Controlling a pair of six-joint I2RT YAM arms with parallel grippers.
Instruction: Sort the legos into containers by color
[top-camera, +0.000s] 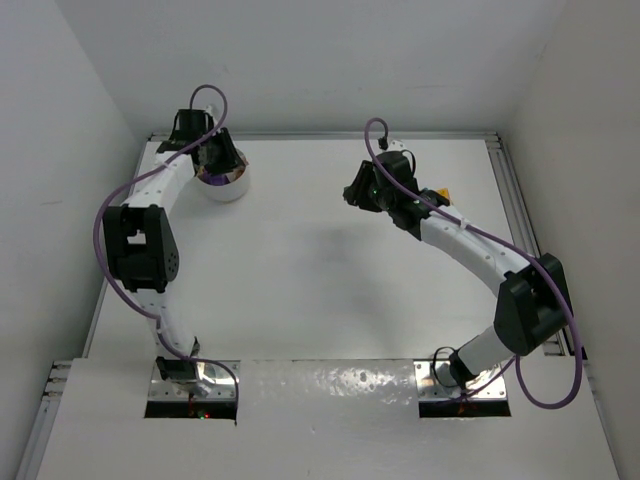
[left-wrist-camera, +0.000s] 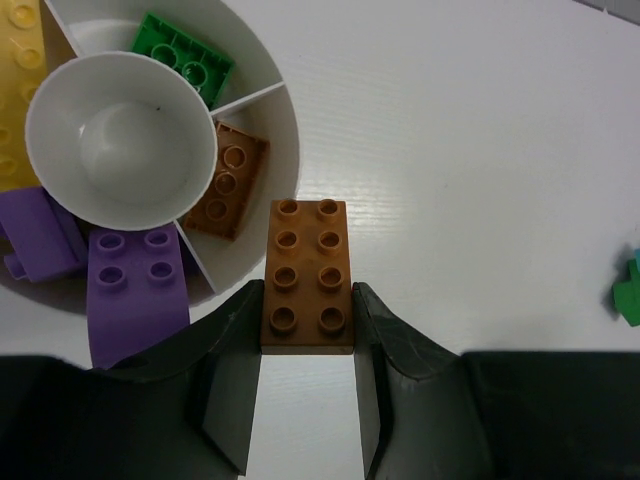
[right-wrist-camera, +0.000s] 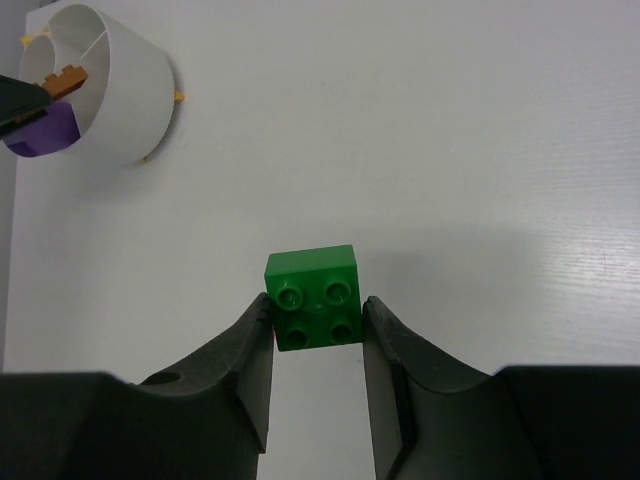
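Observation:
My left gripper (left-wrist-camera: 308, 292) is shut on an orange 2x4 lego (left-wrist-camera: 308, 255) and holds it just over the rim of the white divided bowl (left-wrist-camera: 287, 120), beside the section that holds another orange lego (left-wrist-camera: 227, 181). Other sections hold a green lego (left-wrist-camera: 183, 55), a yellow one (left-wrist-camera: 18, 90) and purple ones (left-wrist-camera: 135, 285). The round middle cup (left-wrist-camera: 120, 150) is empty. My right gripper (right-wrist-camera: 316, 305) is shut on a green 2x2 lego (right-wrist-camera: 312, 290) above the table, far from the bowl (right-wrist-camera: 125, 90). In the top view the left gripper (top-camera: 215, 160) is over the bowl (top-camera: 232, 187) and the right gripper (top-camera: 358, 193) is mid-table.
A teal lego (left-wrist-camera: 630, 290) lies on the table at the right edge of the left wrist view. A small yellow lego (top-camera: 440, 193) lies behind the right arm. White walls close the table at the back and sides.

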